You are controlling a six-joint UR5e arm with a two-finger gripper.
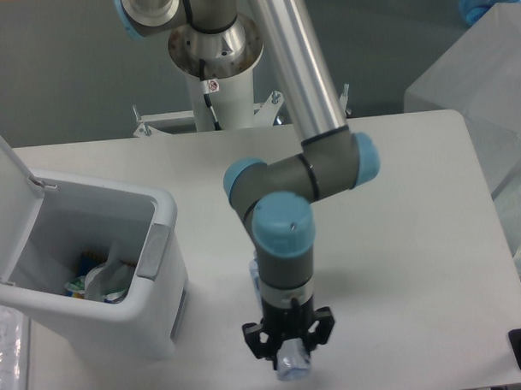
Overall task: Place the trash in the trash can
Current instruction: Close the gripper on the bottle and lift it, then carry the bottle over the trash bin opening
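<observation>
Camera view, only one feed. Gripper (289, 355) points down at a slant near the front edge of the table (416, 241), fingers closed around the clear bluish bottle (292, 364); you can see its pale end poking out below the fingertips. Whether the bottle is off the surface or touching it, I cannot tell from this angle.

My read: you're in the carry step, grasp done, transfer to the trash can (151, 250) pending. To do it well:
- Lift straight up first until you clear the bin rim, then traverse left. The can sits well apart, toward the left edge.
- Its flip lid (8, 204) stands open on the far-left side, so come in over the near wall, not across the lid.
- Bottle is smooth and held near one end; it could pivot in the pads. Keep the move slow, release only when centred over the opening.

Count:
- 1 bottle, in the fingers.
- 1 crumpled white wrapper (109, 277), already inside the can with a few other coloured scraps I can't identify.
- 1 trash can, 1 lid.
- 1 arm, 1 gripper.
</observation>
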